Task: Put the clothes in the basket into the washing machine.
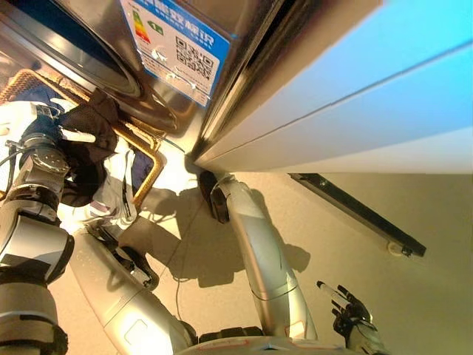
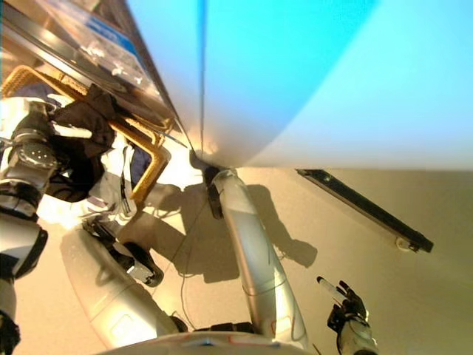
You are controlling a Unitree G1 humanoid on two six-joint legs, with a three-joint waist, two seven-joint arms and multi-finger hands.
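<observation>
— So where are we with the laundry?
— Our left hand (image 1: 55,133) is clamped on a dark garment (image 1: 92,140), raised above the basket (image 1: 151,166) beside the washing machine (image 1: 111,52).
— Next?
— We likely carry it up to the drum opening. Our right hand (image 1: 347,310) hangs low, fingers relaxed apart.

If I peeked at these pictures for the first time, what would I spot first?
Probably the left robot hand on the left side, clutching a dark piece of clothing above a yellow basket. Just behind it stands the shiny washing machine, with a blue sticker on its front. Down in the bottom right corner, the right robot hand hangs open over the floor.
</observation>
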